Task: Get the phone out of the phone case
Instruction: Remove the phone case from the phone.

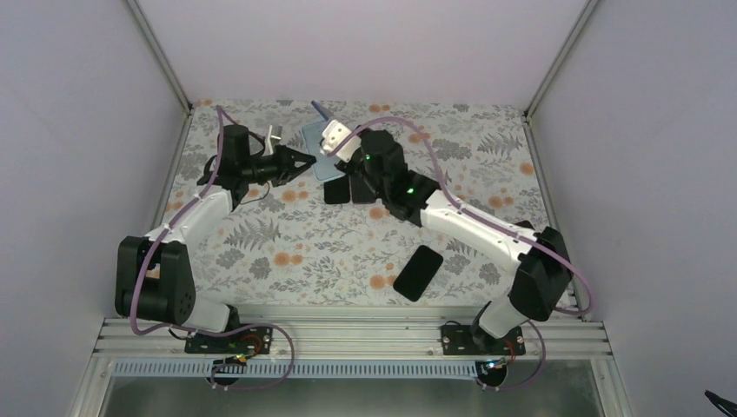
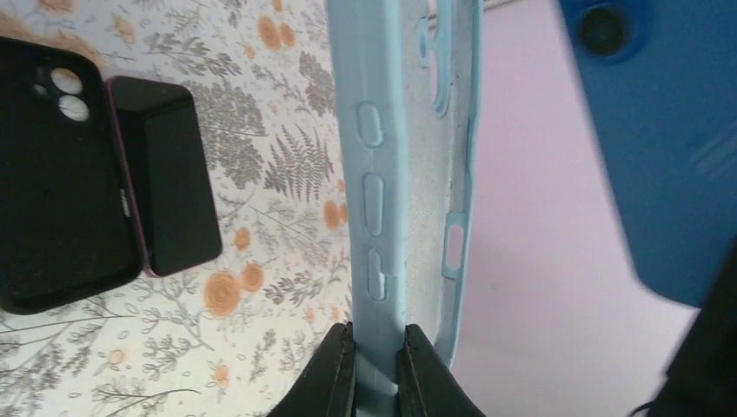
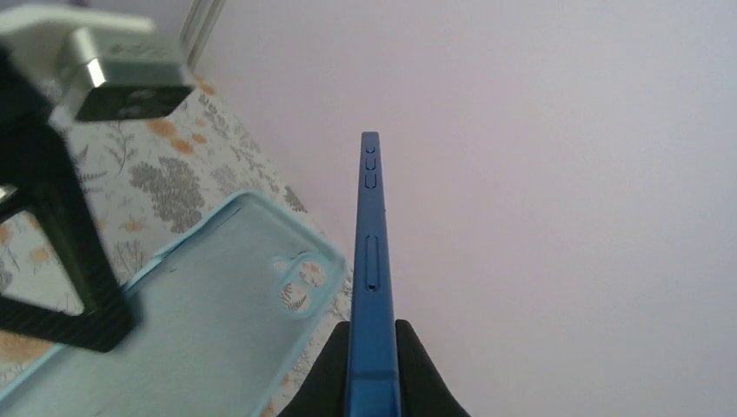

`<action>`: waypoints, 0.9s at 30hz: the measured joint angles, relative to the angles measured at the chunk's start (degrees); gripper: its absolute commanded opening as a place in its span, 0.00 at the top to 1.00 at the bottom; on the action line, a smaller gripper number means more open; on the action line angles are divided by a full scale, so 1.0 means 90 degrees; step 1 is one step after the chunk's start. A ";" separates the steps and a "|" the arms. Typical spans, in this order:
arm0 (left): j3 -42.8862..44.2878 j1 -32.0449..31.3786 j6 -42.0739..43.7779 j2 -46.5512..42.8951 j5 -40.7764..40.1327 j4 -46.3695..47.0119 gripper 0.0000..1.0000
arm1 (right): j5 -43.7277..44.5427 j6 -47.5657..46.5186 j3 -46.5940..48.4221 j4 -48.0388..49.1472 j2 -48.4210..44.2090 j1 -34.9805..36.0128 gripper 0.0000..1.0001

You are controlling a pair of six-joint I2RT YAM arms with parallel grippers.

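So the soft light-blue phone case (image 2: 382, 174) is clamped by the left claw (image 2: 378, 339), pinched tight on one side wall just below the button bumps. It's held edge-up over the far middle of the floral-patterned surface (image 1: 304, 252). The case is seen to be hollow in the right wrist view, with the flower print showing right through its camera cutout. The slim dark-blue phone (image 3: 372, 261) is gripped by the right claw (image 3: 372, 347), which is closed hard on the phone's two flat faces near one end, so the thin edge with its side buttons is pointed toward the camera. Phone and case are held up off the surface, close beside each other but apart, with a clear gap visible between them in both wrist views; nothing of the phone is left seated in the case. Down on the surface, just to the near side of the held pair, a black phone case with two round lens holes (image 2: 52, 191) can be spotted lying flat. A dark phone with a reddish rim (image 2: 169, 174) is tucked right up against it. Another black slab of a phone (image 1: 418, 272) is parked well apart, nearer the right arm's base, tilted a bit.
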 measured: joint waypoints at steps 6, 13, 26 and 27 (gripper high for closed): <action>0.0053 0.0092 0.0534 0.0000 -0.0253 -0.0437 0.98 | -0.0510 0.0770 0.0576 -0.0925 -0.0338 -0.0367 0.96; 0.0418 0.0255 0.1498 0.0172 -0.0369 -0.1219 0.98 | -0.1214 0.1416 0.0903 -0.1712 -0.0624 -0.0748 0.96; 0.0763 0.0590 0.3541 0.1712 -0.0726 -0.2611 0.98 | -0.1734 0.1962 0.0877 -0.2329 -0.1311 -0.1472 0.96; 0.0763 0.0602 0.3587 0.1746 -0.0804 -0.2628 0.98 | -0.1751 0.1982 0.0865 -0.2334 -0.1314 -0.1489 0.96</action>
